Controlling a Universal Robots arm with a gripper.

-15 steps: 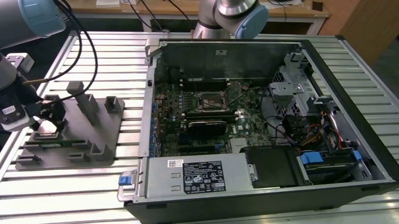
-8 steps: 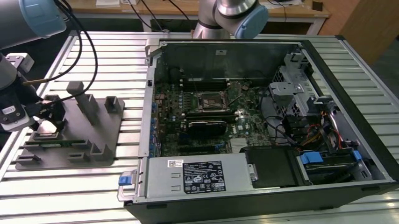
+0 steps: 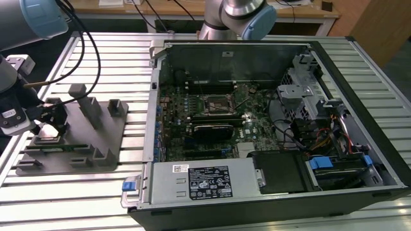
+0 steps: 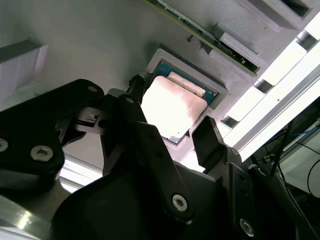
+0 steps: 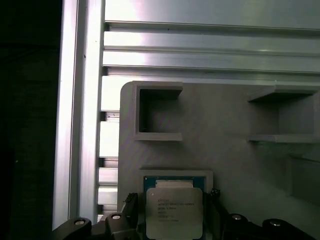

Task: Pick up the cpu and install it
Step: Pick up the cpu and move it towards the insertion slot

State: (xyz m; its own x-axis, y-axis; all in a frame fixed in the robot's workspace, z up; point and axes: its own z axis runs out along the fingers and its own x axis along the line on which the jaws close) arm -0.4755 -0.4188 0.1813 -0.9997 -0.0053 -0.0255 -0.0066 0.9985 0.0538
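The jaws are spread, one finger [image 4: 134, 102] on each side of the cpu [image 5: 174, 212]. There's a thin gap on both sides in the first wrist view, so it's not clamped on anything. The gripper [image 4: 171, 110] sits low over the chip, which lies flat in its shallow square pocket with the shiny top facing up. That pocket is in the grey fixture plate [image 5: 225, 150], which also has a few empty slots and upright blocks.

In the exterior view the gripper [image 3: 50, 126] is over the fixture plate [image 3: 96, 144] on the exterior view's left. The open PC case [image 3: 359, 86] is well apart on the right, its motherboard socket [image 3: 218, 103] bare. Both rest on the slotted aluminium table [image 3: 64, 202].
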